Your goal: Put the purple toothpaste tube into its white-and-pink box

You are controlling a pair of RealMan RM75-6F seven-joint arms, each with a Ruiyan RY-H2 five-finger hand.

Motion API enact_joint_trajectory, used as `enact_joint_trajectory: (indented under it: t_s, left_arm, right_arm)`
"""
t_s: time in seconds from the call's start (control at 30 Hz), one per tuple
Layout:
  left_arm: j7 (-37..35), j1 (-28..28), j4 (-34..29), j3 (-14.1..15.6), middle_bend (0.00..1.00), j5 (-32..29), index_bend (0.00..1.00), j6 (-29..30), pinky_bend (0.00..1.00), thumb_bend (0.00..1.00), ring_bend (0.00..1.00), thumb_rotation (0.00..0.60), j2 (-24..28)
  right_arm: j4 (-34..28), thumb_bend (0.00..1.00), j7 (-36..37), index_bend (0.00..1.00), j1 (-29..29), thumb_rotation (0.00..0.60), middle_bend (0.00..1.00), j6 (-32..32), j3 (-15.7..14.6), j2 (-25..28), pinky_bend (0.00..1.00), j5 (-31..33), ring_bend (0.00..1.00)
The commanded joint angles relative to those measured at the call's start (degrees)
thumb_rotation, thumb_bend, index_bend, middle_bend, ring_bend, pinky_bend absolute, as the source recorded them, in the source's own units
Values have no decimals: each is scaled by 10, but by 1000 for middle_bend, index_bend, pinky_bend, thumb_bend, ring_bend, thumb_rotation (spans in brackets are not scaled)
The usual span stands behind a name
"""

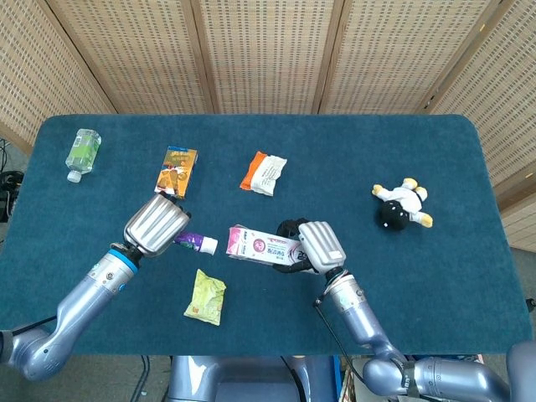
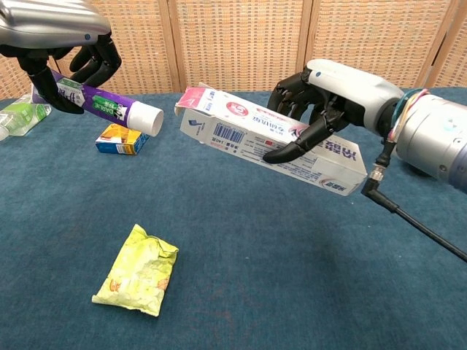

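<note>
My left hand holds the purple toothpaste tube above the table, its white cap pointing right. The white-and-pink box is gripped by my right hand, lifted and tilted, with its open flapped end facing left toward the cap. A small gap separates cap and box mouth. The tube's tail sticks out just past the left hand's fingers.
A yellow-green snack packet lies on the blue table below the hands. An orange-blue carton, a green bottle, an orange-white packet and a black-and-white plush toy lie farther back.
</note>
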Motion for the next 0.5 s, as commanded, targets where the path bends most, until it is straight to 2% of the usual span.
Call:
enact_joint_trajectory:
  t_s: [0.03,0.5]
  left_arm:
    - [5,-3,0,0,677,-7,832,3,552,309,536,600,-3]
    - [20,-10,2,12,677,-19,832,10,551,309,536,600,-5]
  right_arm:
    - [0,1,0,602,0,600,540,0,-1,1,566,1,448]
    - [0,1,1,603,0,600,540,2,-3,1,566,4,448]
